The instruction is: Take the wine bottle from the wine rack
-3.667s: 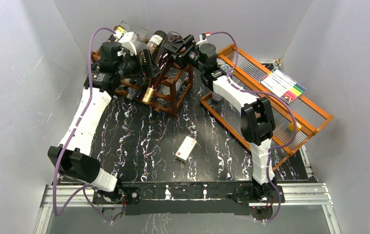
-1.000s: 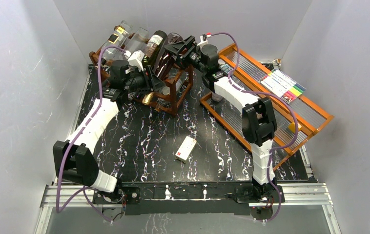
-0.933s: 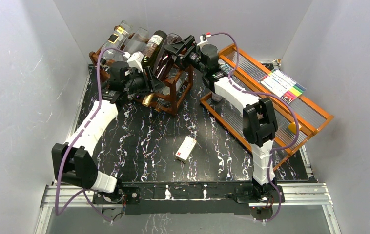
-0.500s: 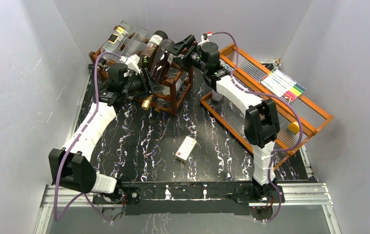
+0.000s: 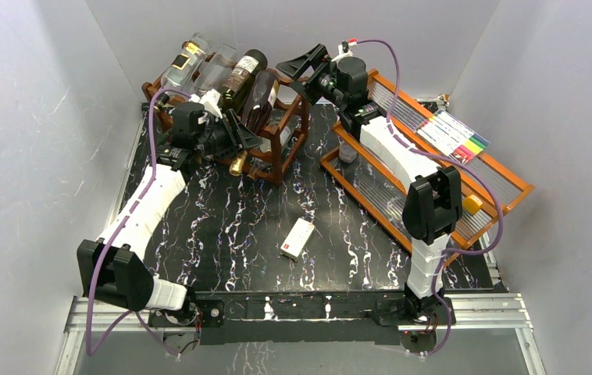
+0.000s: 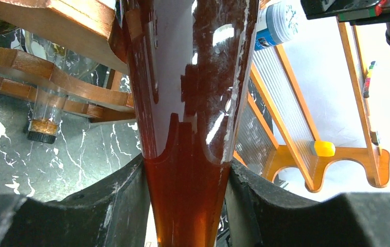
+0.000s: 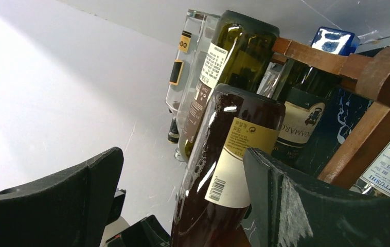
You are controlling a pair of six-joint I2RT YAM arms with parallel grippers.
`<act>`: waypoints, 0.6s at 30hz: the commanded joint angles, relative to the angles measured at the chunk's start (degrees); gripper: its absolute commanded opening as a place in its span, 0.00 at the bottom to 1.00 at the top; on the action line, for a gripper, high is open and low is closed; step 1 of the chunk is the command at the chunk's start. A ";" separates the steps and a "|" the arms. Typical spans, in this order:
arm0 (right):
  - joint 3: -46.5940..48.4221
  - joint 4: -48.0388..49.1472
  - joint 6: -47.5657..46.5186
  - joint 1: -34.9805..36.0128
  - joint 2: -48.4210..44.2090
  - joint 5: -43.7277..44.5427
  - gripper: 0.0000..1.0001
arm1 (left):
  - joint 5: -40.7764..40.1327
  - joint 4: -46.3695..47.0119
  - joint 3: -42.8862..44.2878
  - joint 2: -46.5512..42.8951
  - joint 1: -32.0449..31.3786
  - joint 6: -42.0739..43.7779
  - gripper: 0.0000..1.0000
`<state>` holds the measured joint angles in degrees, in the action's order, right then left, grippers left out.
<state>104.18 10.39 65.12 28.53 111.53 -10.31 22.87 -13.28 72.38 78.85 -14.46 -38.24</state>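
The wine bottle (image 5: pixel 262 98) is dark reddish-brown with a gold cap and a cream label. It lies tilted on the top tier of the wine rack (image 5: pixel 283 148), neck pointing down toward me. My left gripper (image 5: pixel 238 139) is shut on its neck. In the left wrist view the neck (image 6: pixel 188 206) is squeezed between both fingers of the left gripper (image 6: pixel 188 203), below a rack rail (image 6: pixel 54 85). My right gripper (image 5: pixel 302 62) hangs wide open just behind the bottle's base. In the right wrist view the bottle (image 7: pixel 229 154) shows between the spread fingers of the right gripper (image 7: pixel 182 164), untouched.
More bottles fill the rack: a clear one (image 5: pixel 187 58), a green one (image 5: pixel 246 66) and others (image 7: pixel 301 113). An orange-brown stepped shelf (image 5: pixel 433 164) with a marker pack (image 5: pixel 453 134) stands at the right. A white box (image 5: pixel 298 237) lies mid-table. Walls are close behind the rack.
My right gripper has opened wide and pulled back to the right, away from the bottle's base. The left gripper has moved down and closed on the neck.
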 commanded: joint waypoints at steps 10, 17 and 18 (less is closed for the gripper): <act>2.96 -5.70 -10.18 -0.50 -9.45 2.26 0.98 | -1.39 17.47 9.26 -7.40 1.32 -1.84 0.00; -1.03 -6.35 -13.38 -0.50 -15.18 3.87 0.98 | -1.54 17.10 11.28 -7.38 1.46 -3.05 0.00; -1.65 -6.43 -13.96 -0.50 -15.93 4.23 0.98 | -1.67 16.95 11.38 -7.19 1.47 -3.34 0.00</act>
<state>103.85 2.35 54.78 28.23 101.21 -7.99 23.05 -14.24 75.22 78.85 -14.33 -41.21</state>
